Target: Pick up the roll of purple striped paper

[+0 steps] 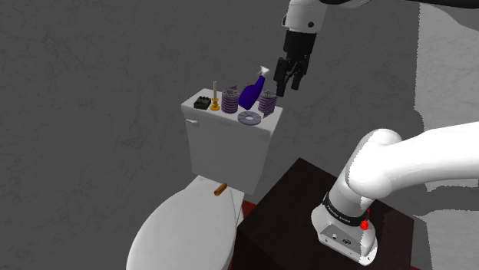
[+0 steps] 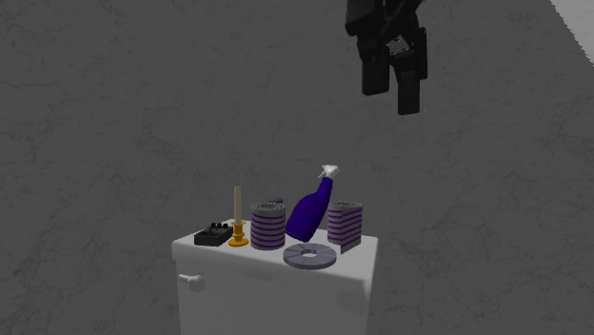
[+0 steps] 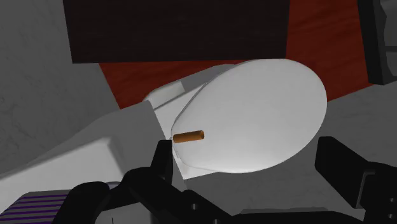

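Hand: the black hand (image 1: 287, 86) hangs in the air in the upper middle of the shoulder view, above and just to the right of the tank's right end; in the second exterior view (image 2: 391, 98) it is at upper right, well above everything. Its fingers stand apart with nothing between them, so it is released.
Wrist view: between the spread fingers (image 3: 162, 159) lies the white toilet lid (image 3: 267, 114), with a small brown cylinder (image 3: 188, 136) resting on it.
Striped rolls: two purple striped paper rolls stand upright on the toilet tank (image 1: 222, 146).
Left roll: the left roll (image 1: 229, 100) (image 2: 267, 226) is near the middle of the tank top, between the candle and the spray bottle.
Right roll: the right roll (image 1: 267, 102) (image 2: 345, 223) is at the tank's right end, just beside the bottle and nearest the hand.
Spray bottle: the blue spray bottle (image 1: 250, 93) (image 2: 309, 214) with a white nozzle leans between the two rolls.
Disc: a flat grey disc (image 1: 247, 118) (image 2: 310, 255) lies in front of the bottle.
Candle: a candle (image 1: 216, 98) (image 2: 237, 224) stands upright in a gold holder.
Black box: a small black box (image 1: 203, 103) (image 2: 212, 236) sits at the tank's left end.
Stand: the dark stand (image 1: 284, 207) is at lower right of the shoulder view.
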Controlling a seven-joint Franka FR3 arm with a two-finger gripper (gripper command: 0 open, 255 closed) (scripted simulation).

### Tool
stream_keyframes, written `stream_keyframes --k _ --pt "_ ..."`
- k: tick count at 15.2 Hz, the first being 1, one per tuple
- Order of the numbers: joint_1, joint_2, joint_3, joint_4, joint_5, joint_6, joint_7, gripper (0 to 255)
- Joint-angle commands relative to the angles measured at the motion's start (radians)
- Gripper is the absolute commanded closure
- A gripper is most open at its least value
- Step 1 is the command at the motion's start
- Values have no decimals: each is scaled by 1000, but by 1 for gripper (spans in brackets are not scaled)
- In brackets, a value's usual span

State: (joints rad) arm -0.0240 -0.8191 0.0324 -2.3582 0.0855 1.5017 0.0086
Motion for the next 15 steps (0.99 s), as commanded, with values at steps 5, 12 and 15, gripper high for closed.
stream_keyframes --k 5,12,15 --pt "-23 131 0 24 -8 113 20 0" --pt "-60 375 -5 114 -26 278 61 0" --pt "-75 483 -10 171 -33 333 79 0"
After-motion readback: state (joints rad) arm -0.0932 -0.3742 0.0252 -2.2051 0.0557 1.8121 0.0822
